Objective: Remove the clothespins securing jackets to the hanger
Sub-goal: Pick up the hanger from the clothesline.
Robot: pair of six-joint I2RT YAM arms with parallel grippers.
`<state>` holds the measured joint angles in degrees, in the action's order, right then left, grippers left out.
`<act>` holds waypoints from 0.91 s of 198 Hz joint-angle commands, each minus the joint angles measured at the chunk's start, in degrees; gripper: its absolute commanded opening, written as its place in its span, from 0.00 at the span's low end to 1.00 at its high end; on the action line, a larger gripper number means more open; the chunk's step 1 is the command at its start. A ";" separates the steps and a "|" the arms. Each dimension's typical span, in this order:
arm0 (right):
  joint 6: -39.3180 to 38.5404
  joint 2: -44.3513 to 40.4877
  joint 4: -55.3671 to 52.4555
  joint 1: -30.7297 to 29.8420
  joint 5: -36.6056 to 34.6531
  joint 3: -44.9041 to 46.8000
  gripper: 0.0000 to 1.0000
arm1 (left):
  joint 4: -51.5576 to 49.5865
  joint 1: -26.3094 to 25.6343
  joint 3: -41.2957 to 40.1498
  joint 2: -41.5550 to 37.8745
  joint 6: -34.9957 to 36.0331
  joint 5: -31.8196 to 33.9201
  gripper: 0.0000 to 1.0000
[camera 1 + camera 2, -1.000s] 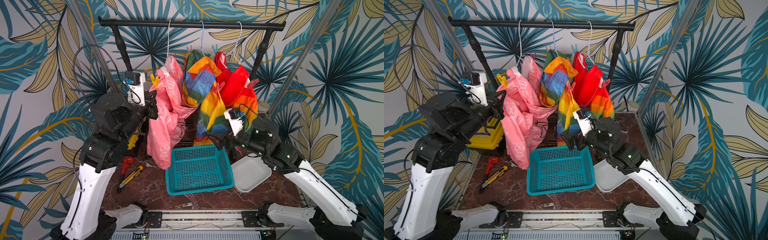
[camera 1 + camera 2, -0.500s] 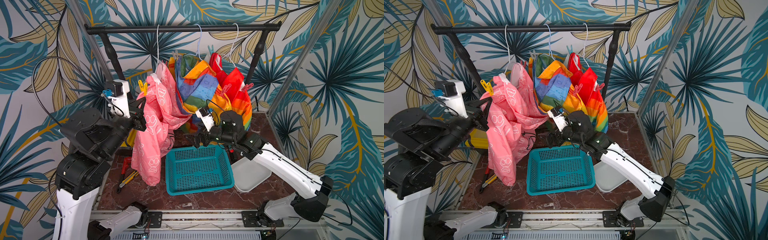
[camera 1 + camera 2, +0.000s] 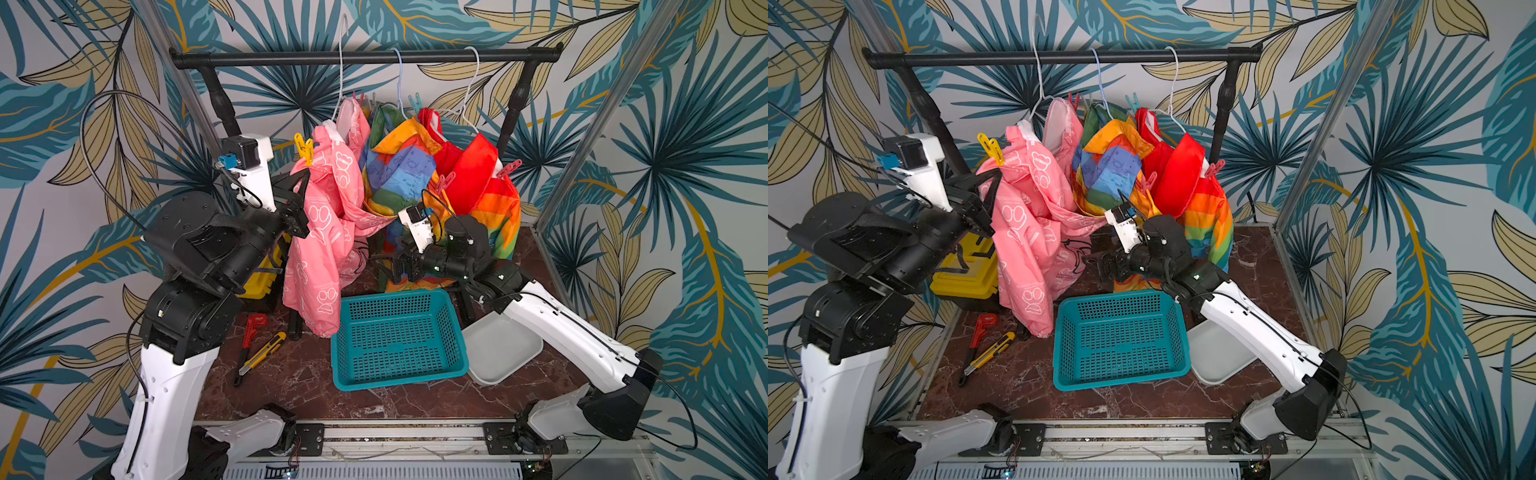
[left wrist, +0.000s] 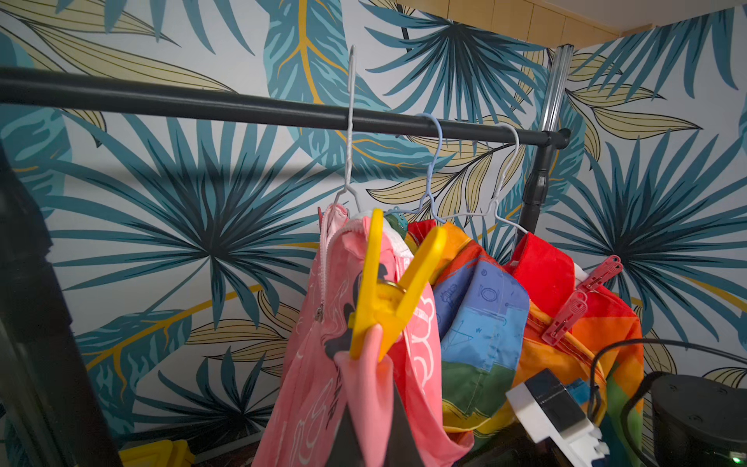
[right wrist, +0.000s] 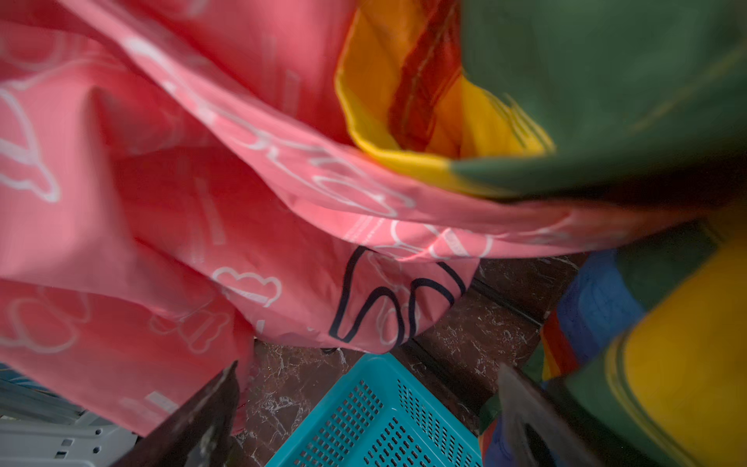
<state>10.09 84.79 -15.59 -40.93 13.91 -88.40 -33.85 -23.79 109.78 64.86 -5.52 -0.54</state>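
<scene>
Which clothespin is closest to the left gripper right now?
The yellow clothespin on the pink jacket, right by the left gripper; the pink clothespins clip the rainbow jackets.

Hemming the right hand (image 3: 385, 266): pink jacket (image 3: 328, 249) ahead, teal basket (image 3: 395, 297) below

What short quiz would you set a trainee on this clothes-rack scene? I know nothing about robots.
1. True or false: the basket holds pins.
2. The pin on the pink jacket, just above the left pincer, is: A red, B yellow, C teal.
3. Which is open, the left pincer or the right pincer?

Key:
1. False; it is empty.
2. B.
3. The right pincer; the left pincer is shut on the pink jacket.
</scene>
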 commanded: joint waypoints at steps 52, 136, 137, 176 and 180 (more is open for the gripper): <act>2.91 3.29 2.17 2.75 3.06 -0.41 0.99 | 2.75 -0.20 0.70 -12.92 -3.00 -3.65 0.00; 13.61 13.61 7.27 10.32 2.35 -9.06 0.99 | -10.17 -0.20 -1.90 -21.94 -3.06 -0.53 0.00; 13.67 13.80 7.17 10.42 2.35 -9.24 0.99 | -10.31 -0.20 -1.87 -21.96 -3.03 -0.53 0.00; 14.02 20.70 4.10 12.07 0.43 -17.94 0.99 | -14.71 -0.20 -2.01 -19.83 -3.70 -12.13 0.00; 14.32 21.41 3.79 12.45 0.48 -18.78 0.99 | -14.68 -0.20 -2.25 -19.49 -4.09 -13.53 0.00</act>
<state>22.52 102.87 -10.81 -29.50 15.84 -102.56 -51.77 -23.83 107.50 43.53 -8.64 -5.26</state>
